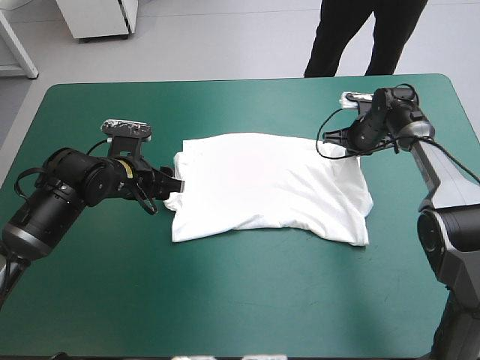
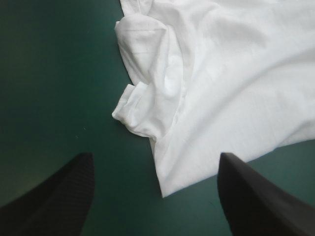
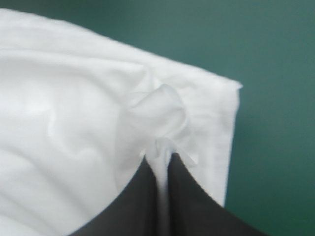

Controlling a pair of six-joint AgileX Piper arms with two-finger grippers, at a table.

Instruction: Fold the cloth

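While the right hand (image 3: 158,156) pinches only a small bunched tuck at the far corner of the T-shirt (image 1: 270,187), spread on the worktop (image 1: 225,300), the left hand (image 2: 156,157) stands spread beside the rolled sleeve (image 2: 135,110) (gripping nothing); a one-sided pull could skew the cloth or slip free.

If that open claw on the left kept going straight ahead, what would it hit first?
Most likely the T-shirt: its near corner lies between the left gripper's open fingers, the bunched sleeve just beyond. Its height above the T-shirt is unclear.
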